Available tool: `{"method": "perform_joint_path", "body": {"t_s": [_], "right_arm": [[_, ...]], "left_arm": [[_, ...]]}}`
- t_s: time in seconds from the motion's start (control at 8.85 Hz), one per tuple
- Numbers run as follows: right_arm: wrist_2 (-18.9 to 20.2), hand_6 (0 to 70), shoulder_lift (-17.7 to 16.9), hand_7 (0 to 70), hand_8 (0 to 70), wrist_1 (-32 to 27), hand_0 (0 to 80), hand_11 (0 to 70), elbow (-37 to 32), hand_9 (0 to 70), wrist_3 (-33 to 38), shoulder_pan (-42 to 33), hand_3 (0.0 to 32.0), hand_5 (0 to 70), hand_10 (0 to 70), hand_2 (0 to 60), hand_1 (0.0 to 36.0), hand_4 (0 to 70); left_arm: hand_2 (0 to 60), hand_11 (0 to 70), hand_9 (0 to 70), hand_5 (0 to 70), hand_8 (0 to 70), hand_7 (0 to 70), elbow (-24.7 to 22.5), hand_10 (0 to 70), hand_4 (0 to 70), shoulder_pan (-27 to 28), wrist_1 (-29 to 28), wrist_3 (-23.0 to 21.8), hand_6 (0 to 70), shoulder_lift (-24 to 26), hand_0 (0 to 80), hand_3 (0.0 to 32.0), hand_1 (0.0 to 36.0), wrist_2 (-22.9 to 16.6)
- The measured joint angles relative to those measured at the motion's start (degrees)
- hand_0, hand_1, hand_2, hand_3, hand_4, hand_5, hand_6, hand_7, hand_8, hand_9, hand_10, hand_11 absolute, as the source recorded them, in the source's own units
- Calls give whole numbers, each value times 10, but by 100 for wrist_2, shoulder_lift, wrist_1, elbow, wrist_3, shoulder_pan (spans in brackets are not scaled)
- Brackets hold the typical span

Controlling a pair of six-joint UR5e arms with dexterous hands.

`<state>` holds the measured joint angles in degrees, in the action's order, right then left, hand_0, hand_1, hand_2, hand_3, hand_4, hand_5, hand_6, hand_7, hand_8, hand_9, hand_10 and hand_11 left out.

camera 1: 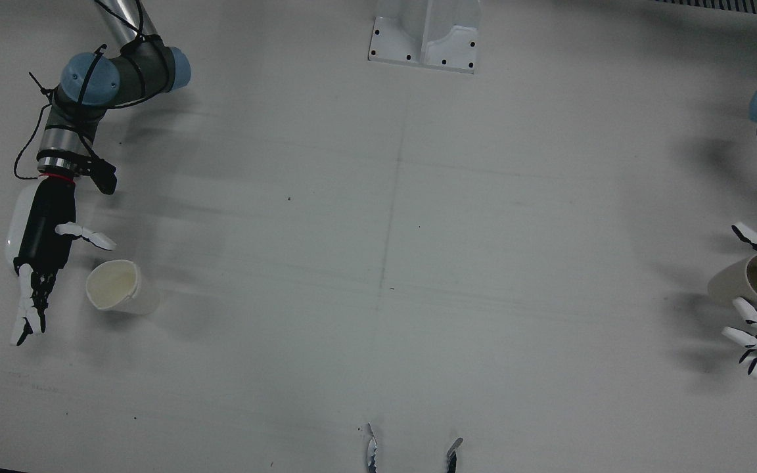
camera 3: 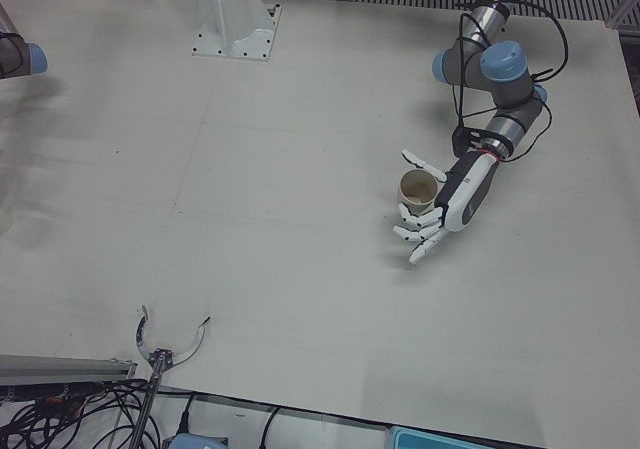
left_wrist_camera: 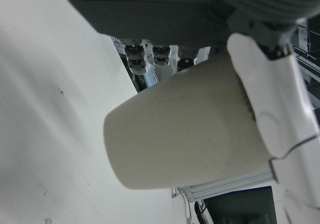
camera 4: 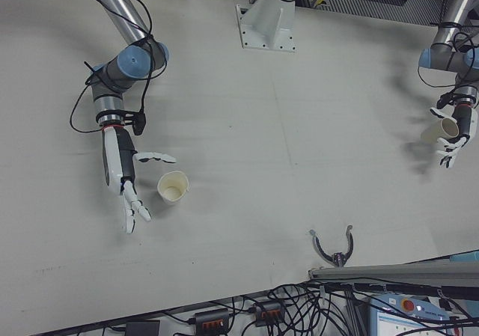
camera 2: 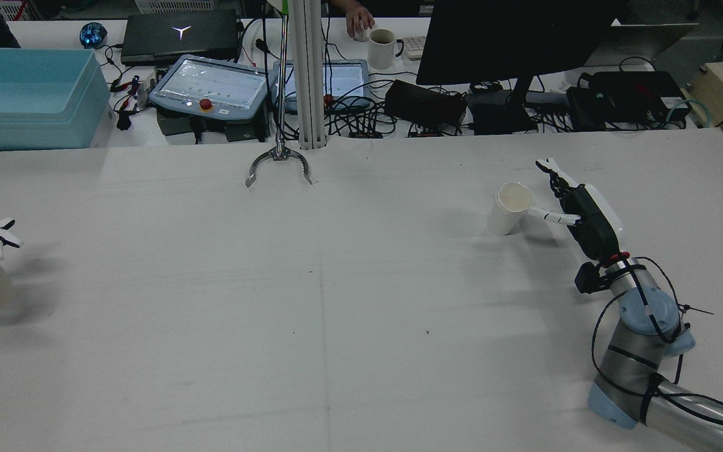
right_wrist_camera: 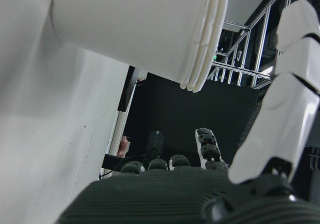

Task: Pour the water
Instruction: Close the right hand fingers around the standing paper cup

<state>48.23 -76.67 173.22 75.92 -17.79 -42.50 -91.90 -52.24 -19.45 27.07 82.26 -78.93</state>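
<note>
Near opposite side edges of the white bench (camera 1: 378, 263), nothing is poured yet. The left hand (camera 3: 440, 209) has its fingers spread around a tan paper cup (camera 3: 416, 188), no firm grip visible. The right hand (camera 4: 123, 175) lies open just beside a white paper cup (camera 4: 173, 187). By my reading, grasping, carrying and pouring remain; the bare middle leaves ample room.

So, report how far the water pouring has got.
Done: no pour shows yet. In hand: the left hand brackets the beige cup, thumb against it, though a firm grip is unclear. The right hand is open beside the white cup. Left: lifting, bringing the cups together, pouring.
</note>
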Motion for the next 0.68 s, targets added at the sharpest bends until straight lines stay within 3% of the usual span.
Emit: {"method": "perform_joint_path", "body": {"t_s": [0.68], "right_arm": [[2,23,351,33,0,6,471,15,-234,0,-20,129,0,88,1,144,152,109]], "left_arm": [[0,120,99,700,46,363,11,79,406,-37,-20,0,215,-6,503,0,67,0]]}}
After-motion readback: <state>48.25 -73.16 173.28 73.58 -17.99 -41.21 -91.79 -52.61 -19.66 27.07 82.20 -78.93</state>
